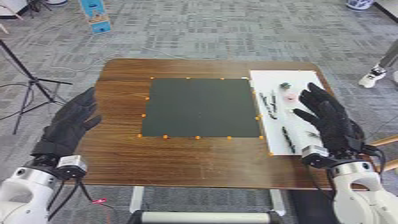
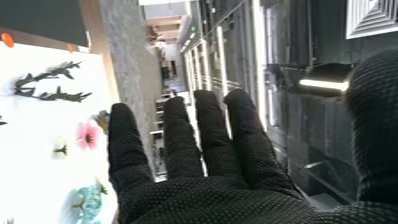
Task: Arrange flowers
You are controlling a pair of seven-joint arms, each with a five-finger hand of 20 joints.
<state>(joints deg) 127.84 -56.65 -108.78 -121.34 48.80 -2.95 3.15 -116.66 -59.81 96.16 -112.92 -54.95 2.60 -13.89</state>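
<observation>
While its fingers extend, the right hand (image 1: 336, 127) hovers near the pink flower (image 2: 87, 135).

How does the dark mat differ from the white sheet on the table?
The dark mat is a wide rectangle, but the white sheet is long and narrow. The mat lies near the table's middle, the sheet at its right side. Both lie flat, with orange marks at their edges.

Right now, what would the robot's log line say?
Arrange flowers | left hand open, empty | right hand open, empty | pink flower on white sheet | dark mat alongside
</observation>
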